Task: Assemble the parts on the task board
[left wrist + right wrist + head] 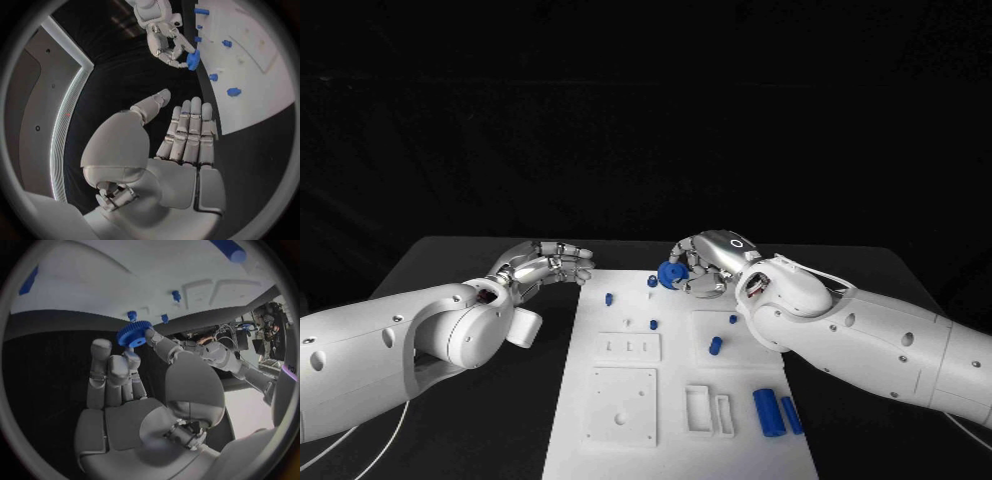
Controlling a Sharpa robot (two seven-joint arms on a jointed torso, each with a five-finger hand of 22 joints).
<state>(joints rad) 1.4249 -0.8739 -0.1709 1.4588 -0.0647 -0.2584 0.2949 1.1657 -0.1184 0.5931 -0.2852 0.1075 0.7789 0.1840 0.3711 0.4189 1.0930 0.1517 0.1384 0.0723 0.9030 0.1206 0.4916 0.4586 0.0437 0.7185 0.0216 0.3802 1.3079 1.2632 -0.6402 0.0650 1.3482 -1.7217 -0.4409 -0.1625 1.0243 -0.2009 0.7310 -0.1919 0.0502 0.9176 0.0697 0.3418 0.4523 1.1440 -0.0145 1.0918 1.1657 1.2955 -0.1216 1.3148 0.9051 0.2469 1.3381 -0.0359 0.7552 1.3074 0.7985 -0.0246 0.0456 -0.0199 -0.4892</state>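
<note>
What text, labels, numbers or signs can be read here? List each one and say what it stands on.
None can be read. The right hand bears a small ring-shaped mark on its back, not lettering. The task board, the blue gear and the left hand show no writing.

From my seat I see a black tabletop (473, 270) reaching to both sides under a dark backdrop. In the left wrist view a thin lit strip (65, 107) curves along a grey panel beside that tabletop.
</note>
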